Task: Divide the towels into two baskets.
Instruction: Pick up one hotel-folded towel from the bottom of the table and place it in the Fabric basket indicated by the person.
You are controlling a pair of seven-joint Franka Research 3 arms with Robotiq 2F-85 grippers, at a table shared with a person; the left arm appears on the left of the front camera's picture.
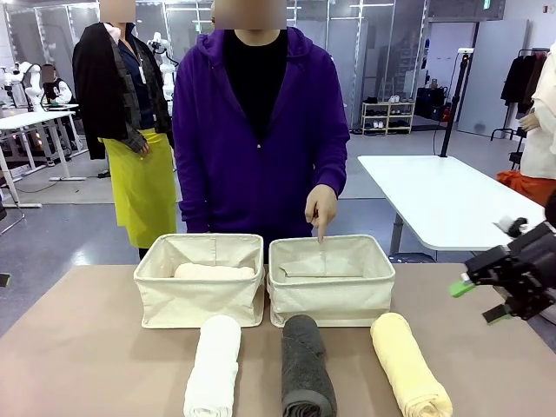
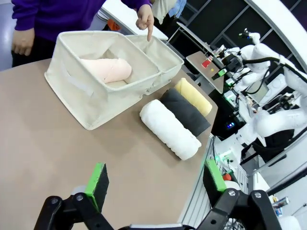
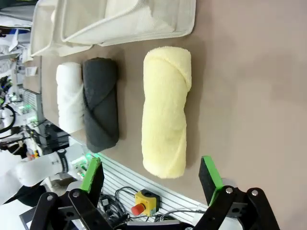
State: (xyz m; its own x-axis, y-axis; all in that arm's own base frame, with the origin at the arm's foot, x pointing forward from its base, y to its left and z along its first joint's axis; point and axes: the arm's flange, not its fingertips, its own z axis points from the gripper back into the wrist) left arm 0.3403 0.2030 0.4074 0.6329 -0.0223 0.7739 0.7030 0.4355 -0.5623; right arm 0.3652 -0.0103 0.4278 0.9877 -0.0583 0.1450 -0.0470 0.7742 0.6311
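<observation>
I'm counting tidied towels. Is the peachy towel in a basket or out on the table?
In. The peach towel lies inside the left basket, resting on its bottom below the rim.

Cut at btm edge: white towel, grey towel; peach towel half-hidden.

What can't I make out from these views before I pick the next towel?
Right basket floor: front view, near wall hides it; pale fold inside may be lining or cloth.
White towel and dark grey towel near ends: front view, bottom edge cuts them off.
Peach towel lower side: front view, left basket wall covers it.
</observation>
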